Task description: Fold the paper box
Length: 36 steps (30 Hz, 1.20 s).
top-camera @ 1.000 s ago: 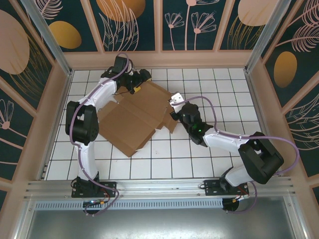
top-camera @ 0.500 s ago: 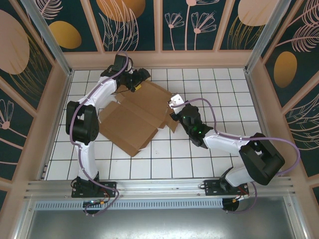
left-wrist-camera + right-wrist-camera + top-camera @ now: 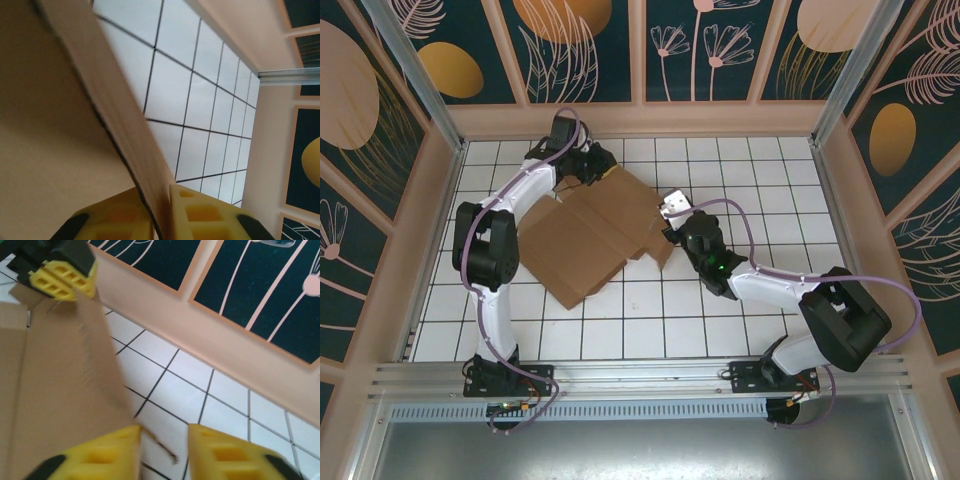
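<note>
Occlusion: from overhead, the fingertips of the left gripper (image 3: 601, 172) are mostly hidden by its own body at the far edge of the paper box (image 3: 595, 235). The tips of the right gripper (image 3: 666, 232) sit under its own wrist at the sheet's right corner.
Cropping: both wrist views cut their yellow pads (image 3: 205, 217) off at the bottom edge, and the right wrist view is blurred along the near cardboard edge.
Material: plain brown corrugated cardboard, matt, marked with straight creases.
Shape: die-cut sheet lying mostly flat and set at an angle, with notched flaps at its right corner.
Box location: on the white tiled floor (image 3: 720, 320), left of centre, between the two arms.
Left jaws: clenched on the paper box. The left wrist view shows a thin cardboard edge sandwiched between the two pads.
Right jaws: released, with bare tile showing in the gap. A flap edge ends at the tip of one pad; contact cannot be determined.
View difference: the right wrist view looks along the flap to the left gripper pinching its far end. The overhead view alone gives the full outline.
</note>
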Tool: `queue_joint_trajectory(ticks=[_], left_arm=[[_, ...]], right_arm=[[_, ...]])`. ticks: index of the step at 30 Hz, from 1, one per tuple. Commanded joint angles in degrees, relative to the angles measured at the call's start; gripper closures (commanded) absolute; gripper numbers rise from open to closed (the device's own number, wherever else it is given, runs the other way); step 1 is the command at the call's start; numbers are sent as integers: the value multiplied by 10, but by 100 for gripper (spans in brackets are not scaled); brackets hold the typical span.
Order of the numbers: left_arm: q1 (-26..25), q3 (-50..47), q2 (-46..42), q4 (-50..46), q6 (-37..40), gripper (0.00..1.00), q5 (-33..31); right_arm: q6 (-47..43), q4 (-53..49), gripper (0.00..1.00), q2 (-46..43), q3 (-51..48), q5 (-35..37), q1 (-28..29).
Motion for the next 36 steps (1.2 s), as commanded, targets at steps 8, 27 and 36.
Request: queue_joint_trajectory(ticks=[8, 27, 36], left_arm=[[3, -88, -48, 131, -4, 92, 47], [2, -128, -56, 150, 3, 87, 92], [5, -159, -88, 220, 1, 90, 146]], right_arm=[[88, -133, 26, -56, 68, -140, -32], [277, -477, 7, 239, 422, -596, -161], [351, -367, 6, 232, 361, -657, -191]])
